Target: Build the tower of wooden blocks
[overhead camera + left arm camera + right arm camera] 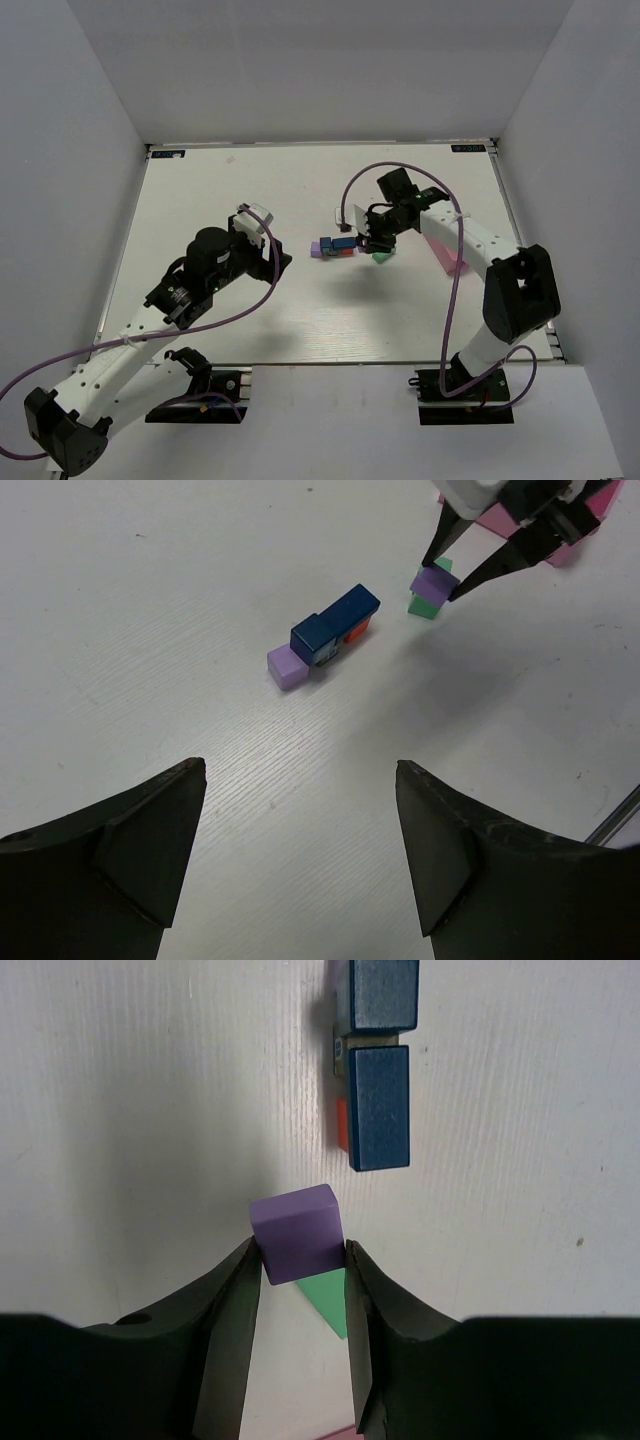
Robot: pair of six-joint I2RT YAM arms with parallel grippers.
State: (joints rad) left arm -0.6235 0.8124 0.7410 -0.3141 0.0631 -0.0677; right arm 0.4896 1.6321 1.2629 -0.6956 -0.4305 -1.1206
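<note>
Purple cube (295, 1230): pinched in the right tool (300, 1252), in the air between the stack and the green block (325, 1308). Clear of it.
Stack (335, 625): low on the counter (150, 630), two blue pieces on top, red peeking beneath, a second purple cube (287, 667) butted at its end.
Right tool: clamped on the cube's two side faces, and the grip looks square.
Left tool (300, 768): fingers apart, nothing in them, near the stack.
Tray (452, 256): pink, beyond the right tool.
Do it well: I'd keep clear of the green, cross to the blue top, line up the edges, lower flat, then let go gently.
Risk: a tilted set-down could nudge the blues off.
</note>
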